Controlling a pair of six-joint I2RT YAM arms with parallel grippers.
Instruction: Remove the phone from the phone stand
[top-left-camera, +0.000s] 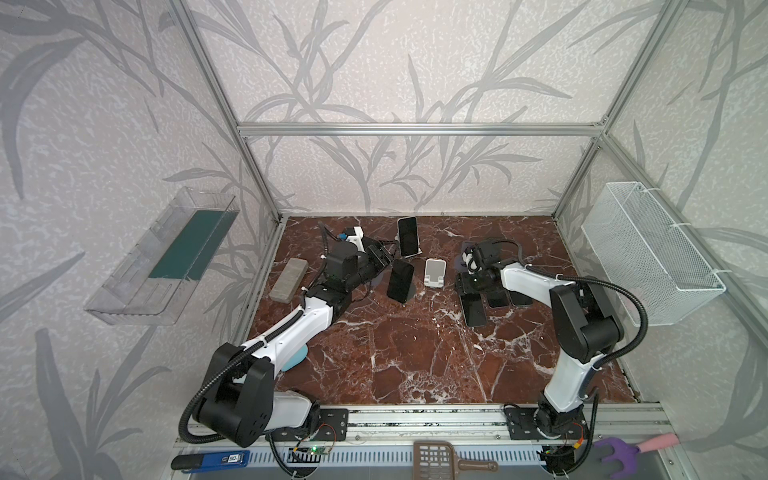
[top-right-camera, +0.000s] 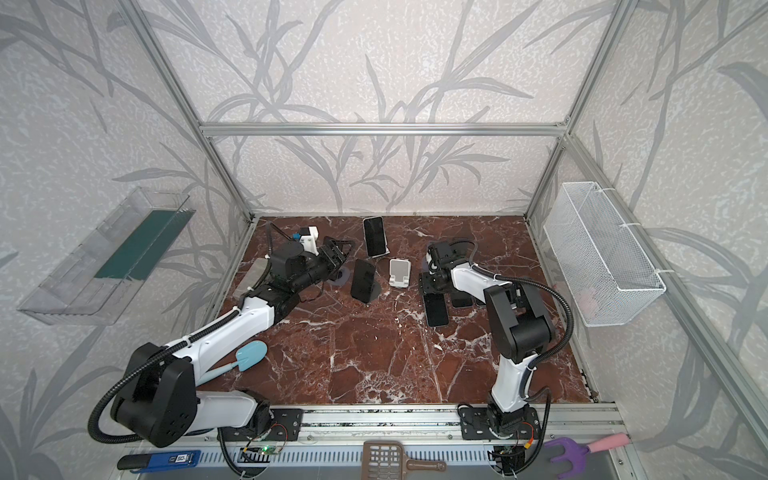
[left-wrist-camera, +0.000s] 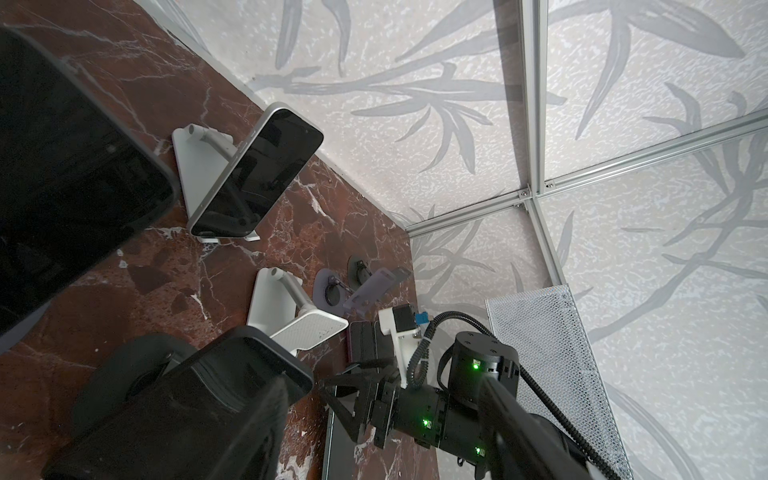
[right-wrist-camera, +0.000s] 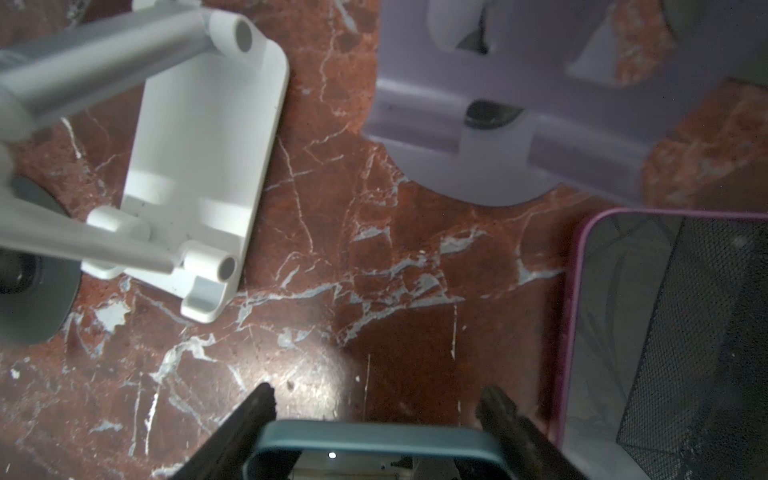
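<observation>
Three dark phones stand on stands. In a top view one phone (top-left-camera: 400, 280) leans on a black round-based stand (top-left-camera: 409, 296), and another phone (top-left-camera: 407, 236) sits on a white stand behind it. My left gripper (top-left-camera: 384, 257) is open just left of the nearer phone's top corner. In the left wrist view that phone (left-wrist-camera: 216, 407) partly overlaps one finger. My right gripper (right-wrist-camera: 376, 399) points down with a finger on each side of a teal-rimmed phone (right-wrist-camera: 374, 436). This phone (top-left-camera: 473, 309) lies flat on the marble.
An empty white stand (top-left-camera: 435, 272) and an empty purple stand (right-wrist-camera: 498, 104) sit mid-table. More flat phones (top-left-camera: 496, 298) lie by the right gripper, one pink-rimmed (right-wrist-camera: 644, 332). A grey block (top-left-camera: 288, 279) lies at the left edge. A mesh basket (top-left-camera: 648, 253) hangs on the right wall.
</observation>
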